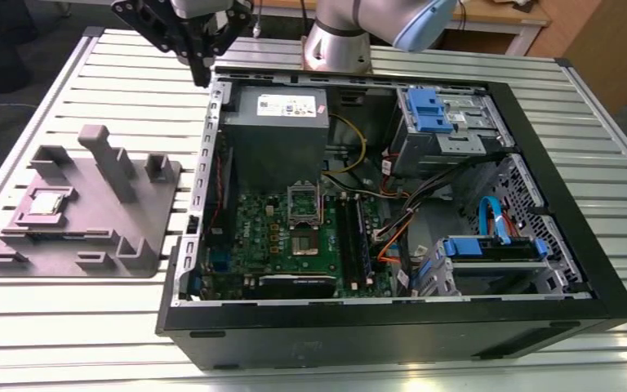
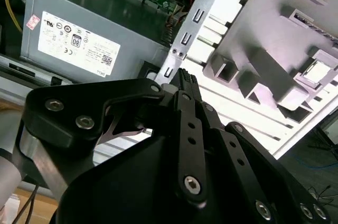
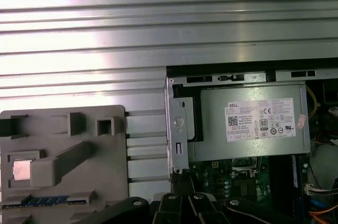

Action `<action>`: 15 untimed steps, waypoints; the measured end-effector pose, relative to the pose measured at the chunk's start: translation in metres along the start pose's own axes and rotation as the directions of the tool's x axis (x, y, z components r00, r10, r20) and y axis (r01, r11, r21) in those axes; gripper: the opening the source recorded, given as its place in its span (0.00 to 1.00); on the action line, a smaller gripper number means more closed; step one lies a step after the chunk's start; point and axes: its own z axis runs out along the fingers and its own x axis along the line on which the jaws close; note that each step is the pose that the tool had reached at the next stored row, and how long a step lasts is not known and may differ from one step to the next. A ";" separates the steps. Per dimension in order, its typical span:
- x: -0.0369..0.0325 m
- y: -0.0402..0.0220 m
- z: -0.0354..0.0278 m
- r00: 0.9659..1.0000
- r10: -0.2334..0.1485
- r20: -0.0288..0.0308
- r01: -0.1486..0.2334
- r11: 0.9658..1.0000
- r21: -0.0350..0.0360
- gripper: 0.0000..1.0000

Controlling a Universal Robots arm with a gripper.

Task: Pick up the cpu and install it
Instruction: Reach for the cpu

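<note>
The cpu (image 1: pixel 48 202) is a small silvery square lying in a pocket of the grey fixture plate (image 1: pixel 128 216), on the slatted table at the exterior view's left. Both wrist views show the cpu (image 2: pixel 320 71) (image 3: pixel 22 169) on that plate. My gripper (image 1: pixel 200 79) hangs above the rear corner of the open computer case, well away from the cpu, its black fingers (image 2: pixel 186 82) shut together with nothing between them. Inside the case lies the green motherboard (image 1: pixel 291 245) with its socket (image 1: pixel 306 214), whose metal frame stands upright.
The black case (image 1: pixel 401 327) holds a grey power supply (image 1: pixel 275 122), blue drive brackets (image 1: pixel 428 110), and orange and yellow cables. One tall post rises from the fixture plate. The arm's base (image 1: pixel 341 41) stands behind the case on the slatted metal table (image 1: pixel 74 327).
</note>
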 end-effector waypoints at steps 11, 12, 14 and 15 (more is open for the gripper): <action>0.0308 -0.0023 -0.0008 1.000 0.000 0.006 0.000 1.000 0.000 0.11; 0.0339 -0.0026 -0.0010 1.000 0.000 0.006 0.000 1.000 0.000 0.11; 0.0402 -0.0030 -0.0010 1.000 0.000 0.007 0.000 1.000 -0.001 0.11; 0.0430 -0.0033 -0.0010 1.000 0.000 0.008 0.000 1.000 -0.001 0.11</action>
